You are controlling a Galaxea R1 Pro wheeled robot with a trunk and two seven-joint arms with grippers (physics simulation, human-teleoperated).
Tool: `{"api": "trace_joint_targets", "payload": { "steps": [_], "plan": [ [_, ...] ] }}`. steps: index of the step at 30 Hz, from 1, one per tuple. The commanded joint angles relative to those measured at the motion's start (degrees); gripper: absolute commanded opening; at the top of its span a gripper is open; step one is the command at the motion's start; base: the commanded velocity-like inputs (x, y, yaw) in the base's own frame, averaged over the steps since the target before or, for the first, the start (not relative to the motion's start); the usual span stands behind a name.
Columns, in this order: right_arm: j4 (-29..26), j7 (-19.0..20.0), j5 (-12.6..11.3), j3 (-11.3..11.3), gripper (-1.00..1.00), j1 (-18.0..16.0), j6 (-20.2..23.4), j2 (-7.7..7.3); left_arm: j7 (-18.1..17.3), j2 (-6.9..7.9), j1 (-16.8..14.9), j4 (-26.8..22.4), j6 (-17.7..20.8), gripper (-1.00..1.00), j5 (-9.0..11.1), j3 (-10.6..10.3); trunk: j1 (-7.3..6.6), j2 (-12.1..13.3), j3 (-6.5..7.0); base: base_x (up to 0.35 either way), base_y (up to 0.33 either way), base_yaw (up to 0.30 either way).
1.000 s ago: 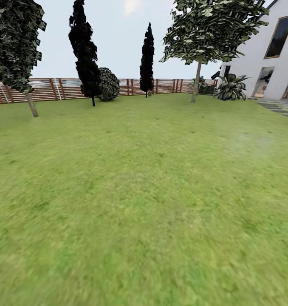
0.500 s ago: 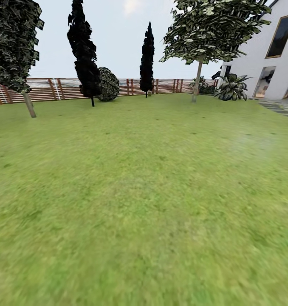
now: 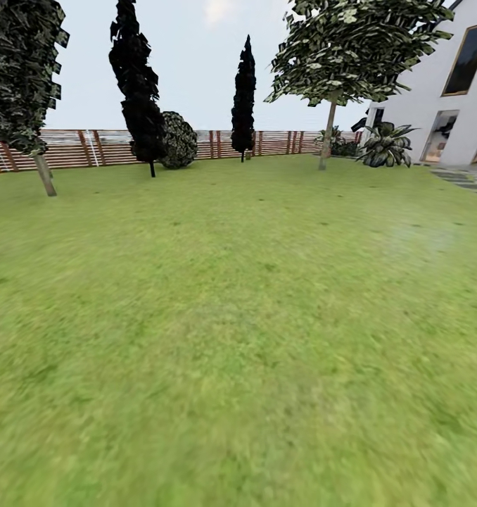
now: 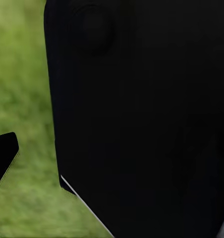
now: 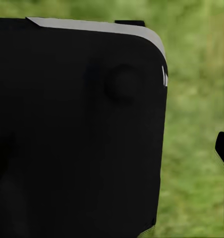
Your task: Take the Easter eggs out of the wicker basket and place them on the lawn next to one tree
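The lawn (image 3: 238, 317) spreads wide and green ahead of me in the head view. The Easter eggs and the wicker basket are out of view. A tree (image 3: 328, 137) with a pale thin trunk and a leafy crown stands far off at the right. Another leafy tree (image 3: 44, 174) stands at the far left. In the left wrist view a dark fingertip (image 4: 3, 156) shows beside a black part of the robot (image 4: 141, 119), over grass. In the right wrist view another dark tip (image 5: 223, 148) sits beside a black panel (image 5: 77, 129).
A brown slatted fence (image 3: 91, 148) closes the far side, with two dark cypresses (image 3: 138, 91) (image 3: 243, 91) and a round shrub (image 3: 179, 141) before it. The white house (image 3: 456, 105), a spiky plant (image 3: 386, 144) and grey stepping stones (image 3: 471, 179) lie at the right.
The whole head view has shifted slightly: the left tree and the near cypress have drifted left, so the camera has moved. Nothing on the lawn itself has changed.
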Motion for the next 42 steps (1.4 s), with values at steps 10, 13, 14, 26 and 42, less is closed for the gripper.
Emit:
{"api": "trace_joint_targets", "payload": {
  "steps": [10,13,14,26,42],
  "plan": [
    [0.0,0.0,0.0,0.0,1.00,-0.1,-0.2,-0.02,-0.1,0.00,0.0,-0.1,-0.1,1.00,0.1,0.0,0.03,0.0,-0.05,0.338,0.000,0.000],
    [0.1,0.0,0.0,0.0,1.00,0.0,-0.2,0.13,-0.1,0.00,0.0,-0.1,-0.1,1.00,0.1,0.0,0.03,0.0,-0.05,0.338,0.000,0.000],
    [0.1,0.0,0.0,0.0,1.00,0.0,-0.2,0.15,-0.2,0.00,0.0,-0.1,-0.1,1.00,0.1,0.0,0.03,0.0,-0.05,0.338,0.000,0.000],
    [0.1,-0.1,0.0,0.0,1.00,0.0,-0.2,0.01,-0.2,0.00,0.0,0.0,-0.1,1.00,0.0,0.0,0.03,0.0,-0.05,0.338,0.000,0.000],
    [0.1,-0.1,0.0,0.0,1.00,0.0,-0.2,-0.01,-0.1,0.00,0.0,0.1,-0.1,1.00,0.1,0.0,0.03,0.0,-0.05,0.338,0.000,0.000]
  ]
}}
